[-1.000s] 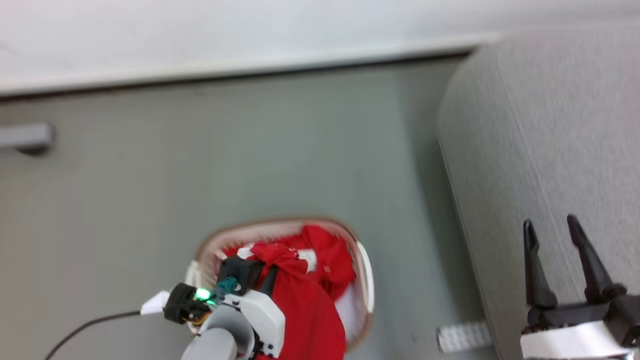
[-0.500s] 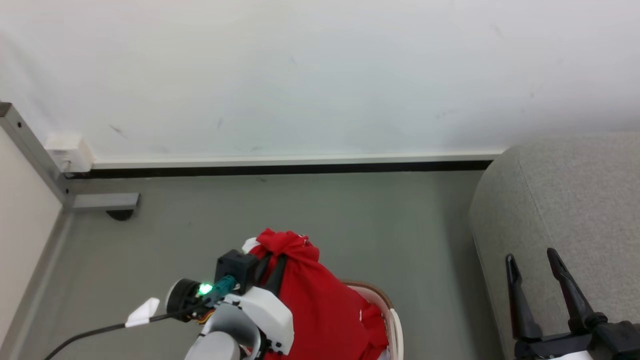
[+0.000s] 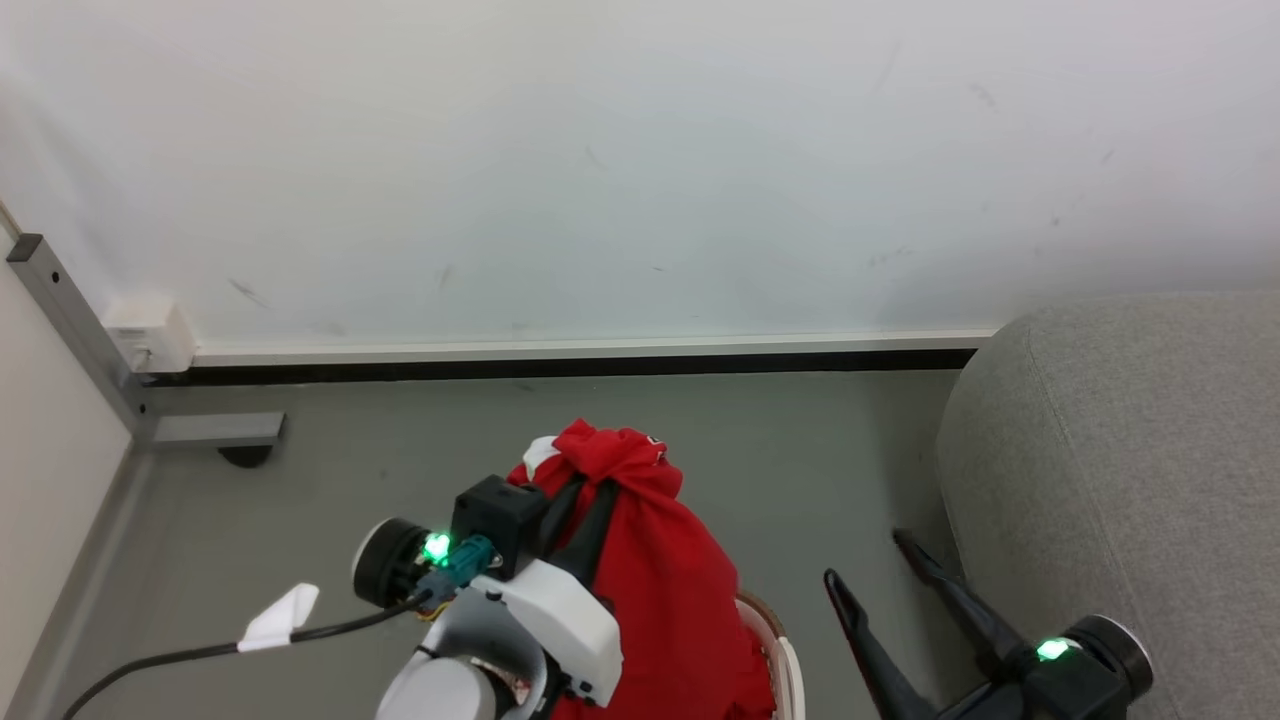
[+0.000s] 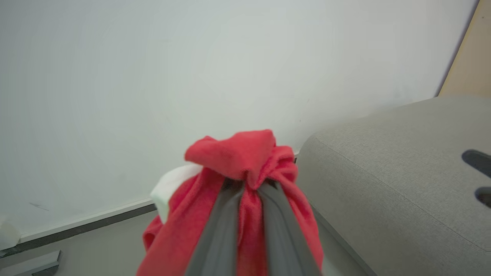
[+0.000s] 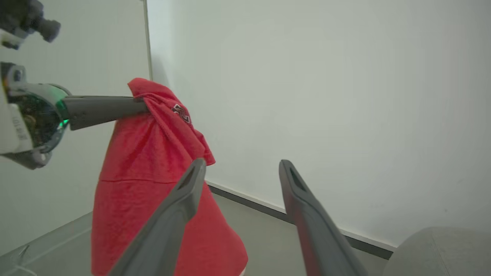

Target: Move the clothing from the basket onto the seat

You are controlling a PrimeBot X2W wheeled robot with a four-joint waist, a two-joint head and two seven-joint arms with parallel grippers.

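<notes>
left gripper (image 3: pixel 588 480) is clamped tight on a bunched fold at the top of the red clothing (image 3: pixel 665 590), which hangs from it in the air to the left of the sofa (image 3: pixel 1130 450), clear of the cushion. a bit of white cloth shows at the bunch. the hanging clothing hides most of the basket (image 3: pixel 792 665), only a rim edge is visible. right gripper (image 3: pixel 865 557) has its fingers spread wide with nothing in them, between the clothing and the sofa's rounded end.
</notes>
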